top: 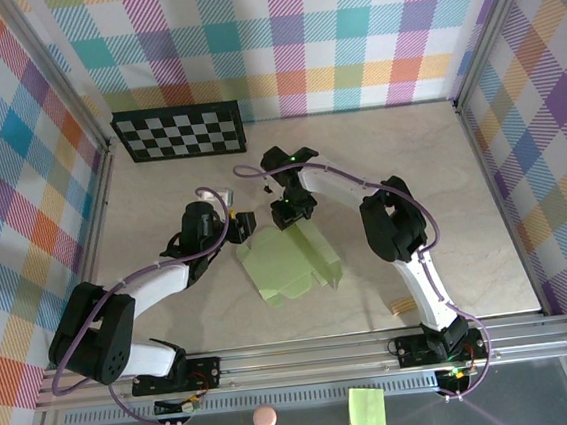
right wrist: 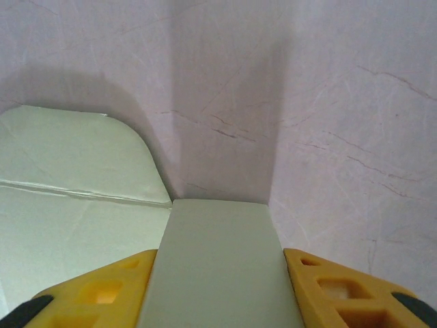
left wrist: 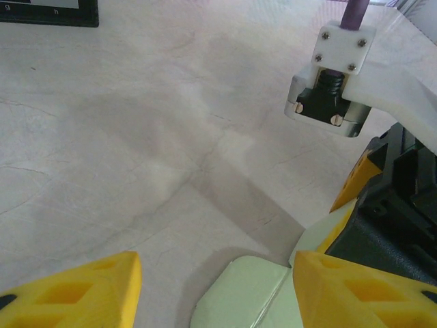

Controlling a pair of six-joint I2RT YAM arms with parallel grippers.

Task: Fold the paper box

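**Folding at an early stage: card mostly flat, 1 panel up at the right gripper**

Left side: the left gripper (left wrist: 215, 277) sits raised at the card's far left corner. Its 2 yellow fingers are spread well apart, with a rounded flap lying flat between them and bare table on the left of that flap. It clamps nothing.

Centre: the pale lime-green thin card box cut-out (top: 287, 267) lies near the middle of the pale marble-pattern table (top: 449, 257), between the 2 arms. Most of it is an open sheet. Only 1 long wall stands part-way up, and no closed box shape is formed. In my judgement nearly all creases remain to be folded.

Right side: the right gripper (right wrist: 218, 273) brackets 1 narrow rectangular panel, which fills the gap between its fingers. They very likely press it.

Condition of card: clean, with crisp creases, rounded flap corners and no visible tears.
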